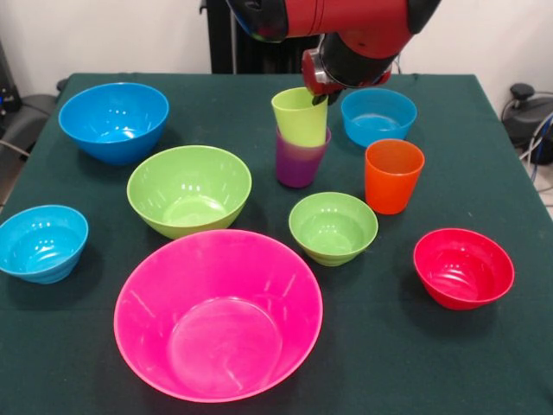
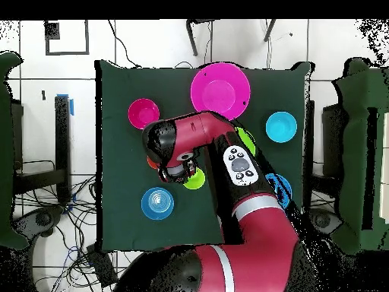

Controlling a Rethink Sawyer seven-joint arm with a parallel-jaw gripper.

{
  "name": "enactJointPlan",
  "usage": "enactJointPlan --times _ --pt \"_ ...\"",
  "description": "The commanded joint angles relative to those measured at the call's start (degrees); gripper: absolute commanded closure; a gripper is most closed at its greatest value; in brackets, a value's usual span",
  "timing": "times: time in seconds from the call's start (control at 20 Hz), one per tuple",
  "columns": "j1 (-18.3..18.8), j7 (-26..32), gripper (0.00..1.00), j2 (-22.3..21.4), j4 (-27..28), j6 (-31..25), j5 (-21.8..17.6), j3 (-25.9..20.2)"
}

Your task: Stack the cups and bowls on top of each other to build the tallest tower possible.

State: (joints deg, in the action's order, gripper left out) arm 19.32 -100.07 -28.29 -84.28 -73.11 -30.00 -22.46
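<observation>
The lime green cup (image 1: 301,115) sat tilted in the mouth of the purple cup (image 1: 299,160), the only stacking visible. The gripper (image 1: 321,93) met the lime cup's rim, probably to seat or release it; whether it gripped could not be told. Beside the purple cup stood the orange cup (image 1: 393,175). The pink bowl (image 1: 218,313) lay nearer the camera, empty, suiting a base.

Lime green cup (image 1: 300,115), purple cup (image 1: 299,161), pink bowl (image 1: 218,314).

Red arm (image 1: 346,26) bent low, mid-table
</observation>
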Motion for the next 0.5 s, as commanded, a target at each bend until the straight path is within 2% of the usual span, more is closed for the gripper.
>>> enactJointPlan --times 0.05,0.5 --pt "-0.23 7.16 1.0 2.84 2.55 5.49 -6.45 -0.51" --pt "-0.52 7.01 1.0 2.61 2.54 5.35 -6.97 -0.16"
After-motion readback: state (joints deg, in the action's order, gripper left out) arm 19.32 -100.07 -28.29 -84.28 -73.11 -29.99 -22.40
